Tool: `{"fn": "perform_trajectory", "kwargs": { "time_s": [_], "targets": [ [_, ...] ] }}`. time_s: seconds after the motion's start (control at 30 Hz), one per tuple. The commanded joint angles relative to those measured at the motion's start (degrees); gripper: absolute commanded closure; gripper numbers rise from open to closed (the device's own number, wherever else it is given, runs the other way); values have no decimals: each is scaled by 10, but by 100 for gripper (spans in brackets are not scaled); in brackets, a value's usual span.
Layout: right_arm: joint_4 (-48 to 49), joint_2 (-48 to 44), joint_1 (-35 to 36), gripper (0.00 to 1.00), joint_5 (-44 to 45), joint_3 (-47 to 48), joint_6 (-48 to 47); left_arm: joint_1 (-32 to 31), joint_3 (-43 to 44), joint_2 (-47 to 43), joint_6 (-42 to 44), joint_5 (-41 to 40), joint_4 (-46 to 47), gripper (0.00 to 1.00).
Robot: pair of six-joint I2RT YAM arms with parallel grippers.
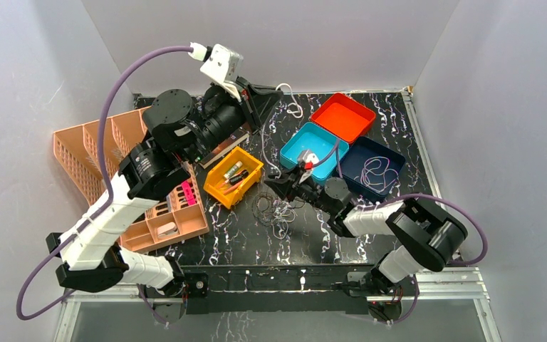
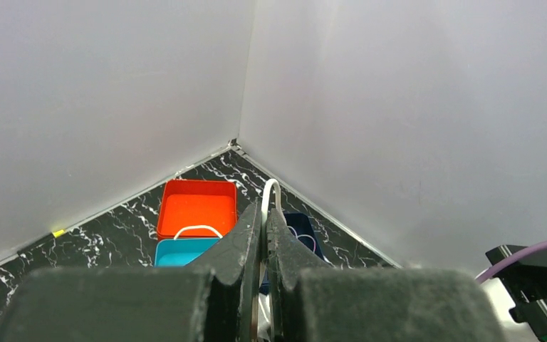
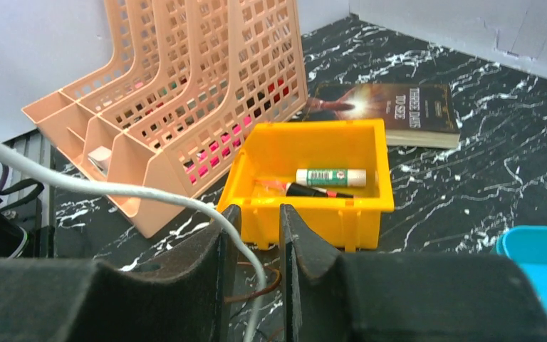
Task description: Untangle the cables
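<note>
Grey walls (image 1: 292, 35) box in a black marbled counter (image 1: 306, 242). Raised toward the far corner, the left end effector (image 2: 265, 214) clenches a white cable (image 2: 271, 182). The right end effector (image 3: 260, 214), jaws slightly apart, straddles that cable, though whether it grips is unclear. Dark cables (image 1: 267, 208) curl just beneath it, and a yellow bin (image 3: 313, 206) crowds just ahead.

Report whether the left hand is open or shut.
Shut: the left hand pinches a white cable, fingers nearly touching in its wrist view.
</note>
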Motion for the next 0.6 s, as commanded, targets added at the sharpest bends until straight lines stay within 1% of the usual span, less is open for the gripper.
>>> {"fn": "perform_trajectory", "kwargs": {
  "time_s": [0.0,0.13,0.17,0.2,0.37,0.57],
  "targets": [
    [54,7,5,66,13,-21,12,0,48,10,31,-5,10,100],
    [72,19,7,63,17,-50,25,0,77,23,45,-6,8,100],
    [78,23,8,62,19,-51,28,0,83,26,47,-6,8,100],
    [82,26,8,60,22,-79,31,0,89,30,50,-5,7,100],
    [112,50,10,53,34,-113,42,0,122,44,62,-4,3,100],
    [147,76,10,48,43,-139,50,0,133,58,71,-2,3,100]
  ]
}}
